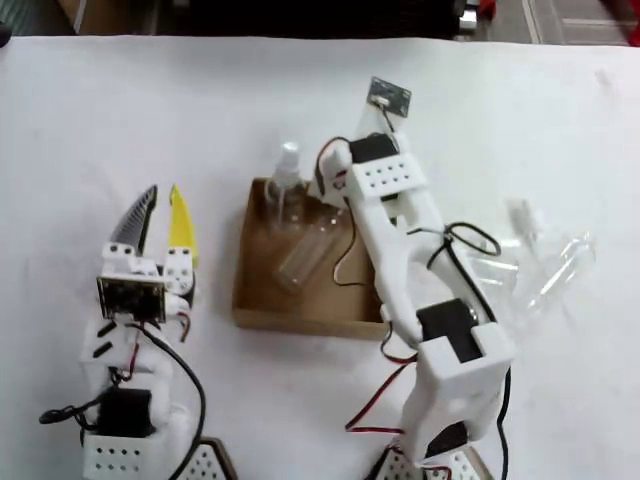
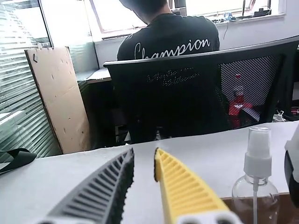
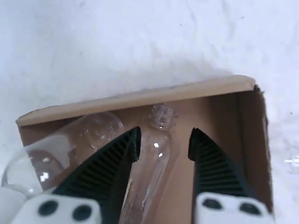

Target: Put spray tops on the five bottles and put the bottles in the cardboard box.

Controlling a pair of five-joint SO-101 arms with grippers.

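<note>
The right claw (image 3: 164,135) hangs released over the cardboard box (image 3: 140,98), its black fingers (image 3: 124,156) spread to either side of a clear bottle (image 3: 152,163) that lies on its side on the box floor. The bottle's neck is open and carries no spray top. Whether the pads touch the plastic cannot be told.

A capped bottle (image 1: 285,190) stands upright in a corner of the same box, its white spray top (image 2: 258,149) in place. More clear bottles (image 1: 555,268) and a loose spray top (image 1: 522,215) lie on the white table (image 1: 120,120) beyond the right arm, well apart from the box. The left claw (image 1: 163,195) sits on the other side of the box, its grey and yellow fingers slightly parted and holding nothing.

The bottles look empty, thin-walled and very light, so a hard squeeze would likely dent one or send it skidding. The smooth round body is probably slippery and free to roll. The surest hold appears to be across the middle of the body, with the fingers square to its length. The rigid neck should be left free to take a spray top.
</note>
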